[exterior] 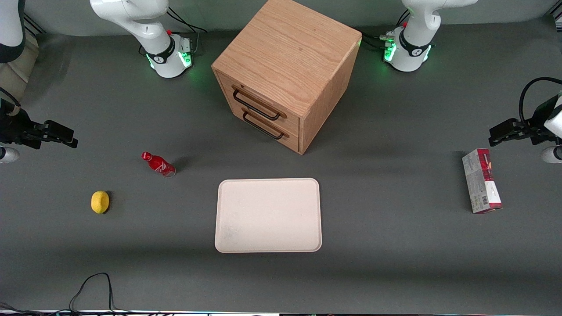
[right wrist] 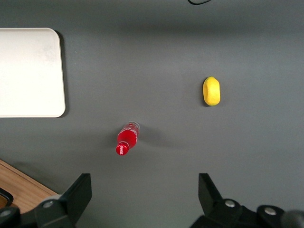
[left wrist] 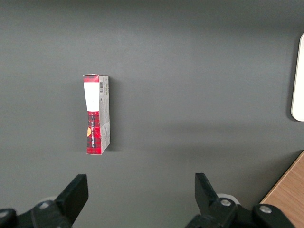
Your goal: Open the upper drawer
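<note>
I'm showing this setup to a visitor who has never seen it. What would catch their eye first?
Probably the wooden cabinet standing mid-table, its upper drawer and lower drawer both shut. Nearer the front camera lies a pale tray. Toward the working arm's end stand a red bottle and a yellow lemon, with the open gripper hanging above the table there, holding nothing.

Light oak upper drawer (exterior: pixel 259 102) with black handle; red bottle (exterior: pixel 158 163); yellow lemon (exterior: pixel 100 202); cream tray (exterior: pixel 268 215).
</note>
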